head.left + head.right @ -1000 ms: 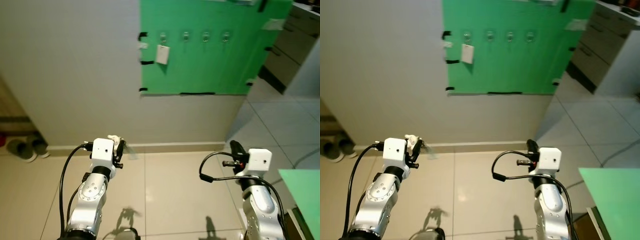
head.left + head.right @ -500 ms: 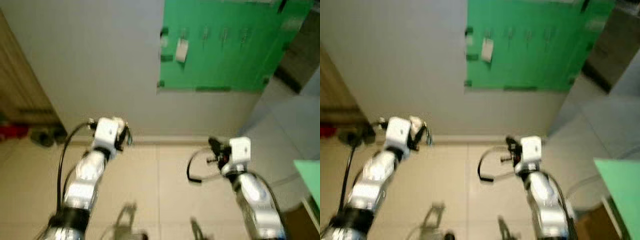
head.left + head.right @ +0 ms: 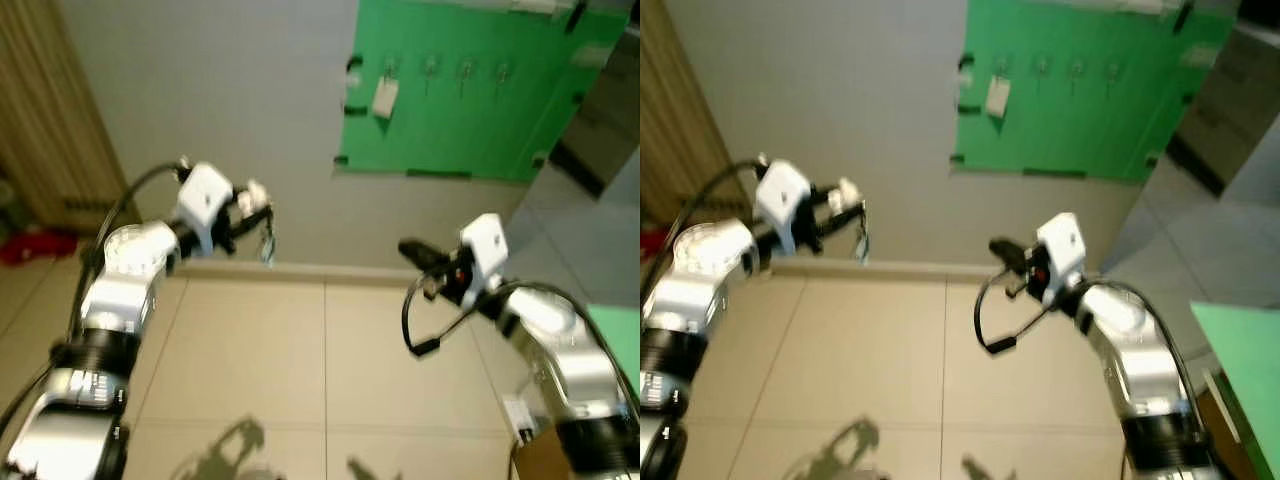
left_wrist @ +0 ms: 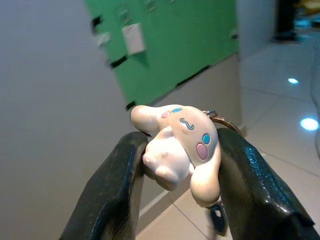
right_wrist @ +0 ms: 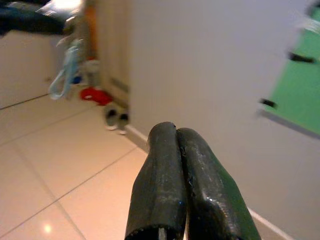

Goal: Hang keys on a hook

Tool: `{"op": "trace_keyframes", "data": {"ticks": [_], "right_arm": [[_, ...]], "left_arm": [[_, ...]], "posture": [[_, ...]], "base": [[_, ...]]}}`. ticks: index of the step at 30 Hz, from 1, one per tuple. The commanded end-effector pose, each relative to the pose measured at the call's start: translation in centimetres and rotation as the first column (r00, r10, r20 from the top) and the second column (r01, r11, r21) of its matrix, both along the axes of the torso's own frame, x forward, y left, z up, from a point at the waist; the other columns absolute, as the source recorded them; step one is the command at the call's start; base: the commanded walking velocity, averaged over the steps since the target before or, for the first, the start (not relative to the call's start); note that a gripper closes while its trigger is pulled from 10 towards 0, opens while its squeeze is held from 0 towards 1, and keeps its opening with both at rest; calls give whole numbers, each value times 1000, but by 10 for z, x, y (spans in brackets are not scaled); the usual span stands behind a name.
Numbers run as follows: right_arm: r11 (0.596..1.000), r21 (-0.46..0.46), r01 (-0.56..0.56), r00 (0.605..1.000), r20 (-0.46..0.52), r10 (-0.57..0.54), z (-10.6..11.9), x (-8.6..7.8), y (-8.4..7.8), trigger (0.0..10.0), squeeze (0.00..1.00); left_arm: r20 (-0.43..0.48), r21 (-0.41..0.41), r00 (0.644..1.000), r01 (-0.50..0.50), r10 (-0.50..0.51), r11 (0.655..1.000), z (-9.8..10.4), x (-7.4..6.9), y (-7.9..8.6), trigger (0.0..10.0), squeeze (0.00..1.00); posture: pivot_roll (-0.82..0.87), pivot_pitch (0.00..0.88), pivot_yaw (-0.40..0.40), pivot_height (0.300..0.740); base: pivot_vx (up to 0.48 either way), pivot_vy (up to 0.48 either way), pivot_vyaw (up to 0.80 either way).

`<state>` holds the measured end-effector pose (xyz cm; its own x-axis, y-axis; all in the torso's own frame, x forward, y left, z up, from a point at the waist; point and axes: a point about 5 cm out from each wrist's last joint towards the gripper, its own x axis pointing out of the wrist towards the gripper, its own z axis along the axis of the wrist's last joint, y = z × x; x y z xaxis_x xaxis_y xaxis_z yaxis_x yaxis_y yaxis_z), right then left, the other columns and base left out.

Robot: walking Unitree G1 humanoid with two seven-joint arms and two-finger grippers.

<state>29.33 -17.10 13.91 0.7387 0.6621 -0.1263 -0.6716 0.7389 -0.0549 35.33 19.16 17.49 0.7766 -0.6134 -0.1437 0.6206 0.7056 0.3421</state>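
My left gripper (image 3: 250, 203) is raised at the left, shut on a white cartoon-dog keychain (image 4: 176, 144); its ring and keys (image 3: 267, 244) dangle below the fingers (image 4: 116, 195). On the grey wall ahead hangs a green board (image 3: 470, 100) with a row of several small hooks (image 3: 430, 67). A white tag (image 3: 383, 98) hangs from the leftmost hook. The board is well beyond and to the right of the keychain. My right gripper (image 3: 410, 250) is held out at mid height on the right, shut with nothing in it (image 5: 175, 190).
Beige tiled floor (image 3: 300, 380) runs to the wall's skirting. Shoes and something red (image 3: 35, 245) lie by a wood-grain panel (image 3: 50, 110) at the far left. A green surface (image 3: 622, 330) juts in at the right edge, with dark cabinets (image 3: 605, 110) beyond.
Both arms have lifted and swung out in front. The camera has shifted, so the green board now sits further right and the wood-grain panel shows at the left. The left gripper still holds the keychain.
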Motion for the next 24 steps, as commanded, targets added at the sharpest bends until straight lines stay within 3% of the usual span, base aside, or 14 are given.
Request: {"op": "trace_keyframes", "data": {"ticks": [1, 7, 10, 15, 24], "right_arm": [[997, -11, -71, 997, 35, 72, 18, 1, 3, 10000, 0], [978, -12, -208, 977, 53, 208, 42, -3, 16, 10000, 0], [975, -19, -222, 974, 51, 222, 43, -3, 17, 10000, 0], [952, -5, -305, 950, 66, 304, 61, -9, 28, 10000, 0], [912, -42, -409, 906, 97, 411, 84, -10, 41, 10000, 0]], "left_arm": [[47, 18, 996, 69, -70, 997, 20, 6, -7, 10000, 0], [62, 98, 968, 236, -243, 967, 50, 8, -11, 10000, 0], [67, 114, 962, 255, -264, 960, 54, 9, -12, 10000, 0], [80, 166, 914, 382, -398, 909, 74, 9, -22, 10000, 0], [110, 256, 853, 471, -510, 844, 97, 10, -36, 10000, 0]], "posture": [[-7, 0, 13, 740], [-16, 0, 14, 740], [-18, 0, 14, 740], [-23, 0, 18, 740], [-25, 0, 20, 740]], "base": [[0, 0, 0], [0, 0, 0], [0, 0, 0], [0, 0, 0], [0, 0, 0]]}}
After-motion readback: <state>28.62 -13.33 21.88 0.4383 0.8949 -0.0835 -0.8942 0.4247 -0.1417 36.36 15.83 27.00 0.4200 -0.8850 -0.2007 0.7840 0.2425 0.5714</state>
